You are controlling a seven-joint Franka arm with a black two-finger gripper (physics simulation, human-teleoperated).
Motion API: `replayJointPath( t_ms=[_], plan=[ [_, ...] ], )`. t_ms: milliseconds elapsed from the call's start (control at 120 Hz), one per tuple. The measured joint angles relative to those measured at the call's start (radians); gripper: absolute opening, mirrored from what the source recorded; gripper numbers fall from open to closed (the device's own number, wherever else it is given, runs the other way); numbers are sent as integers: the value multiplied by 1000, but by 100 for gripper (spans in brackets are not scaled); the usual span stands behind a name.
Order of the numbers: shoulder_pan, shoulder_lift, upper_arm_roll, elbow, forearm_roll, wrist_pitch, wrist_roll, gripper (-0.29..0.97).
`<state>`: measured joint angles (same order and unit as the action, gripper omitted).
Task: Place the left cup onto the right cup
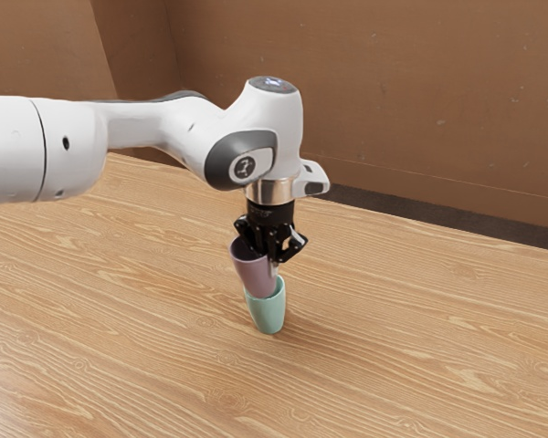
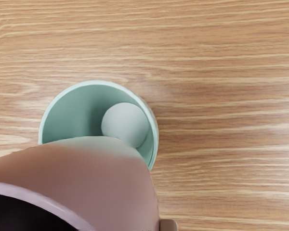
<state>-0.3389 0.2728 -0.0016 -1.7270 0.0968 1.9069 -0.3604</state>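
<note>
My jaws pinch the rim of the purple cup (image 1: 253, 272), holding it tipped just under them so its bottom can slip into the green cup (image 1: 267, 312) below.

Nothing properly readable here, tbh. Closest to a sign: a tiny white squiggle printed on the dark grey round cap (image 1: 242, 162) at the wrist joint of the white robot arm (image 1: 119, 137), roughly 12 o'clock from the mauve plastic cup (image 1: 256, 272) in the exterior view. Could be a logo, could be a letter or digit, way too small to tell. No legible words, brands or numbers otherwise, wrist view included.
</note>
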Motion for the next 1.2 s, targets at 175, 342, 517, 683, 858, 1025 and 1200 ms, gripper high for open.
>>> replayJointPath(
  t_ms=[175, 342, 517, 683, 858, 1025, 1200],
  plan=[
    [6, 11, 1, 9, 4, 4, -5, -10],
    [6, 36, 2, 46, 13, 4, -7, -10],
    [14, 57, 4, 84, 17, -1, -8, -10],
    [21, 80, 6, 104, 18, -4, -8, -10],
    [21, 94, 8, 113, 18, -5, -8, -10],
    [21, 104, 10, 115, 19, -5, -8, -10],
    [21, 105, 11, 122, 19, -6, -9, -10]
  ],
)
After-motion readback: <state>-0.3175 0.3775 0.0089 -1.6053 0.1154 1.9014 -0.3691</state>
